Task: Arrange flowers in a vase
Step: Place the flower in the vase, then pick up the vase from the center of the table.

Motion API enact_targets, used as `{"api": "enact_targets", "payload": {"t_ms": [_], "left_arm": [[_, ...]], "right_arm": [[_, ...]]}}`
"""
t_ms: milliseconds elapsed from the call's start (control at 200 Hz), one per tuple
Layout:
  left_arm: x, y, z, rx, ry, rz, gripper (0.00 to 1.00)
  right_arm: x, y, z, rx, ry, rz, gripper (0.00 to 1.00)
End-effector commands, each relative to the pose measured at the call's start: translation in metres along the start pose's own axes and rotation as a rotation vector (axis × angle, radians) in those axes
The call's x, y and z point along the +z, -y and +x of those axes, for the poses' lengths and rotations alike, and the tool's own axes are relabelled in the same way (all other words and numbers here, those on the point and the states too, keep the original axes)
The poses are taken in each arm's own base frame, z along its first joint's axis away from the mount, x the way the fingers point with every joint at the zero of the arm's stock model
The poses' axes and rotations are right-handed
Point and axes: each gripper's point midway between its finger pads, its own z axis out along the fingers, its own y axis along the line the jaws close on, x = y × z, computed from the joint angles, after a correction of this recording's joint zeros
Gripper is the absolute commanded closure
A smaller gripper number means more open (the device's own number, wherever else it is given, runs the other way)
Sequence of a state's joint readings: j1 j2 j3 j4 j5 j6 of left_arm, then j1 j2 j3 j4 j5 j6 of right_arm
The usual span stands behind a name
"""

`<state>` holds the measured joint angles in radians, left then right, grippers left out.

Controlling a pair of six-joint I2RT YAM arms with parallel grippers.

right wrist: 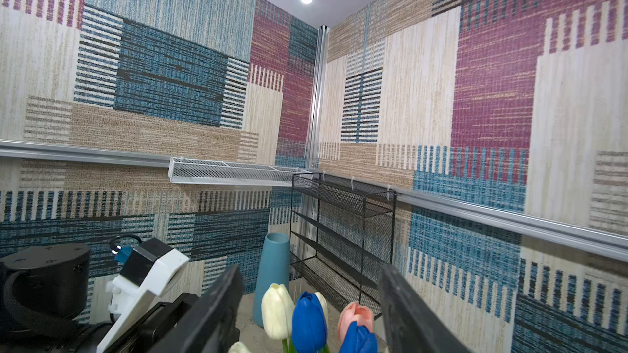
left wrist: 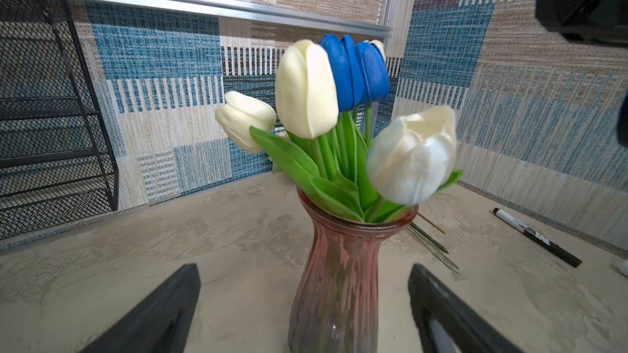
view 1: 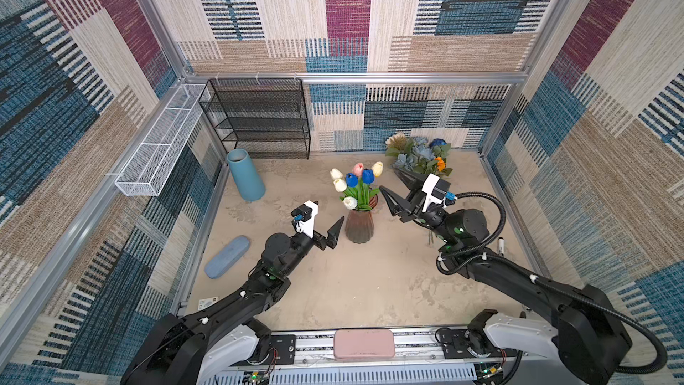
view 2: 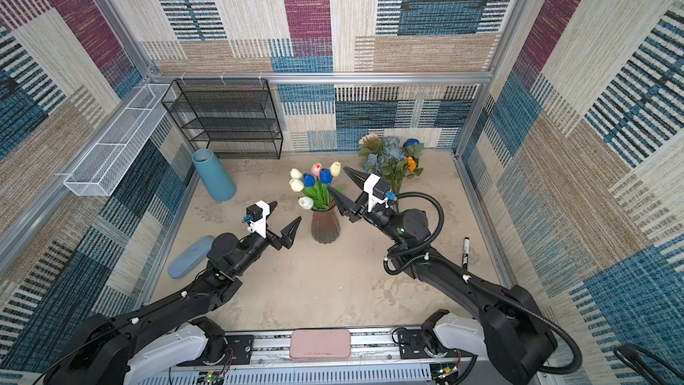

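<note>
Bunch of artificial tulips (view 1: 357, 185), with white, blue, pink and pale yellow heads on green stems, stands upright in the ribbed brownish-pink glass vase (view 1: 359, 229) at mid-table. The loose flowers (view 1: 418, 159), pale blue roses, a cream sunflower, a small orange bloom and a deep blue rose, lie heaped on the sandy concrete-look tabletop (view 1: 333, 290) by the far wall, to the right of the vase and apart from it.

My right gripper (view 1: 387, 178) sits at head height just right of the tulips. Its black fingers (right wrist: 210, 314) are spread wide with nothing between them, and in the right wrist view the tulip heads show low in the gap. I cannot tell whether the nearer finger brushes a leaf.

My left gripper (view 1: 329, 211) is low, just left of the vase and not touching it. Its jaws are wide apart and empty.

Further out:
- tall tapered blue vase (view 1: 246, 175) at far left
- black mesh shelf rack (view 1: 259, 120) against the back wall
- white wire basket (view 1: 159, 142) on the left wall
- blue oval pad (view 1: 227, 257) near the left edge
- black marker (view 2: 465, 251) near the right edge
- pink rectangular case (view 1: 364, 343) on the front rail
</note>
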<state>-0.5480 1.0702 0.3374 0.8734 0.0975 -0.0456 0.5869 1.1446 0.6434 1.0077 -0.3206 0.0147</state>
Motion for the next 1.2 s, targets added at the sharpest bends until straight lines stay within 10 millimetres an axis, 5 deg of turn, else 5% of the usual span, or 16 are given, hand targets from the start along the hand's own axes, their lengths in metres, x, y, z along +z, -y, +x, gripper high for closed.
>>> {"api": "enact_targets", "payload": {"t_ms": [0, 160, 451, 726, 1197], "left_arm": [[0.000, 0.007, -0.004, 0.026, 0.019, 0.038, 0.01], [0.002, 0.005, -0.005, 0.040, 0.033, 0.032, 0.02], [-0.004, 0.004, -0.001, 0.042, 0.025, 0.019, 0.02], [-0.010, 0.000, 0.001, 0.043, 0.023, -0.003, 0.01], [-0.008, -0.001, 0.000, 0.052, 0.018, -0.007, 0.02]], "right_arm": [[-0.012, 0.017, 0.036, 0.046, -0.162, 0.115, 0.22], [-0.048, 0.023, 0.098, 0.146, -0.333, 0.197, 0.13], [-0.088, 0.005, 0.162, 0.248, -0.423, 0.166, 0.00], [-0.072, -0.009, 0.193, 0.190, -0.450, 0.027, 0.00], [-0.025, -0.015, 0.215, 0.127, -0.388, -0.107, 0.00]]}}
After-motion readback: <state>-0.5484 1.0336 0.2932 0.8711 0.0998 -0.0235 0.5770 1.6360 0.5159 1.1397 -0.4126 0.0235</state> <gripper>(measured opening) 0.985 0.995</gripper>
